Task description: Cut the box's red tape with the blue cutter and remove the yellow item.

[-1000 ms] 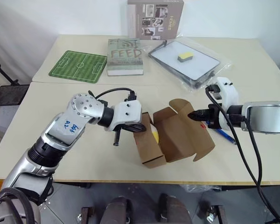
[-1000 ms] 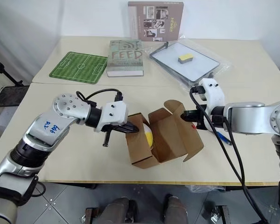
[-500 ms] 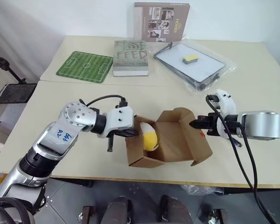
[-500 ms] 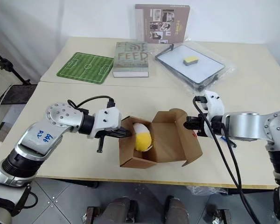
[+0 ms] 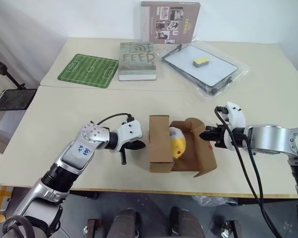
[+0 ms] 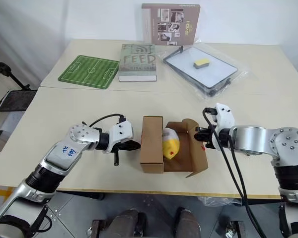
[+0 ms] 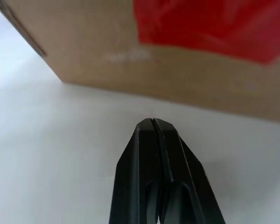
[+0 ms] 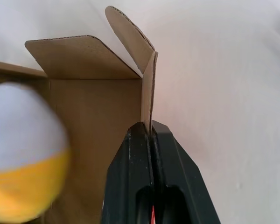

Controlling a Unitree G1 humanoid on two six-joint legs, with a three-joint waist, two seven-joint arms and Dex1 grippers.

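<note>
Beige table (image 5: 64, 114), white wall; left gripper (image 5: 140, 145) shut, empty; right gripper (image 5: 204, 136) apparently pinching box (image 5: 161, 148) flap.

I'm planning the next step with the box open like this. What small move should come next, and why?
Probably open the left gripper and reach into the box for the yellow item. The box lies open on the table, the item sits exposed inside, the right gripper pinches a flap, and the left jaws are shut beside the box, holding nothing.

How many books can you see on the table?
2. A grey-green hardcover book lies flat at the far side of the table, beside the green football-pitch mat. A brown-covered book with small photos stands upright behind it against the wall. None seems hidden.
</note>
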